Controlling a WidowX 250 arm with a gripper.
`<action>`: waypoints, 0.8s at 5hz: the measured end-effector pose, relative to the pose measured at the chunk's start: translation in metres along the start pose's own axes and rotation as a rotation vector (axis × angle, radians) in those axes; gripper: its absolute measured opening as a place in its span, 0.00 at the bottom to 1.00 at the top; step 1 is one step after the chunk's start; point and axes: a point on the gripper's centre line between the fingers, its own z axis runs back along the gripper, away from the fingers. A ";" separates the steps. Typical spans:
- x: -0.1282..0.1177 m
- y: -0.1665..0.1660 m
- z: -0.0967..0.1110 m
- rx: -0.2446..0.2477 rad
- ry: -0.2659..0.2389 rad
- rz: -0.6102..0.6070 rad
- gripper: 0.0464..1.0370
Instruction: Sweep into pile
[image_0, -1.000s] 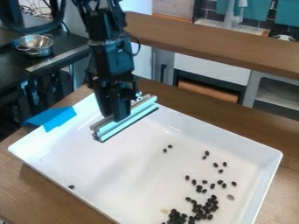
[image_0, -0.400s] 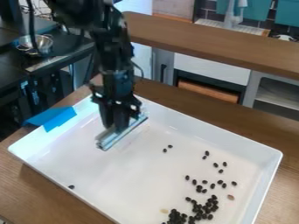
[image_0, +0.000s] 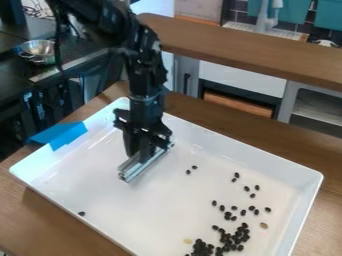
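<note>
The black gripper (image_0: 141, 154) points down over the upper left part of the white tray (image_0: 67, 200), shut on a silvery metal bar (image_0: 143, 167). The bar lies at a slant low over the tray floor; whether it touches the floor I cannot tell. Black beans (image_0: 237, 239) are heaped near the tray's lower right. Several more beans (image_0: 247, 188) are scattered above the heap. Two beans (image_0: 192, 169) sit close together to the right of the bar, and one bean (image_0: 81, 213) lies alone at the lower left.
Blue tape (image_0: 60, 134) covers part of the tray's left rim. The tray stands on a wooden table (image_0: 40, 220). Behind it are a raised wooden counter (image_0: 247, 50) and, at the back left, a metal bowl (image_0: 39, 48) on a black surface.
The gripper, holding the bar, has moved right and down in the view, closer to the tray's middle. The beans have kept their places.
</note>
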 end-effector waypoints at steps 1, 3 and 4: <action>0.000 -0.011 -0.010 0.015 0.016 -0.018 0.28; 0.003 -0.032 -0.016 0.040 -0.009 -0.055 0.28; 0.002 -0.044 -0.016 0.039 -0.009 -0.073 0.28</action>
